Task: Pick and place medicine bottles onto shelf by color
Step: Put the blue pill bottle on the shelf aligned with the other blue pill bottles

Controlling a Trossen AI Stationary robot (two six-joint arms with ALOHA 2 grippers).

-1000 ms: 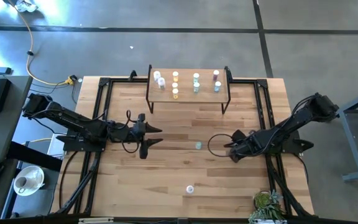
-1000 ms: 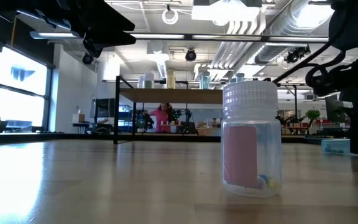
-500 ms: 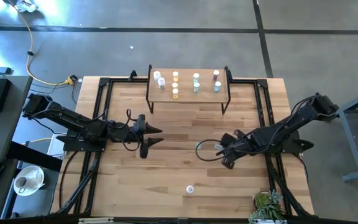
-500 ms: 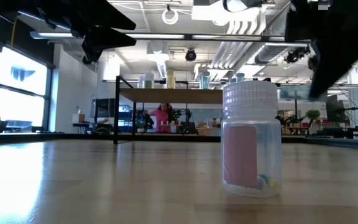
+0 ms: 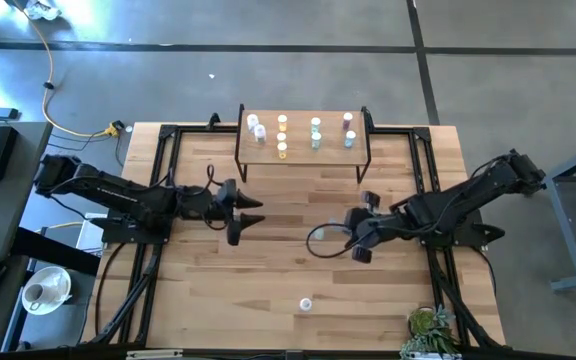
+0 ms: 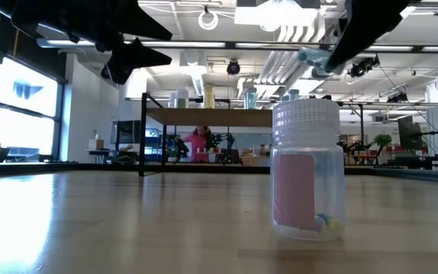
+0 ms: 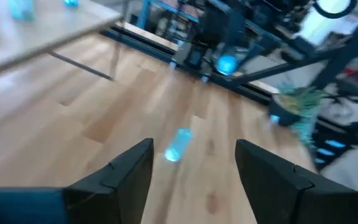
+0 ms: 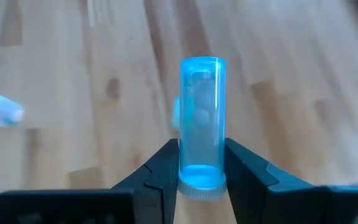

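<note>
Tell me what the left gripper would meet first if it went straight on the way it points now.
Most likely the small blue-teal plastic bottle lying on its side on the wooden tabletop: it shows between the left gripper's open jaws. Depth is unclear, so this is a guess.

Bright even daylight, window glare in low view, left wrist view motion-blurred

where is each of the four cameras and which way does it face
High: overhead, straight down on table, shelf, both arms.
Low: table height, level past a pink bottle; arms overhead.
Left wrist: past open left gripper toward a lying blue bottle.
Right wrist: past right gripper clamping a blue bottle.
High and low share the pink bottle.
</note>
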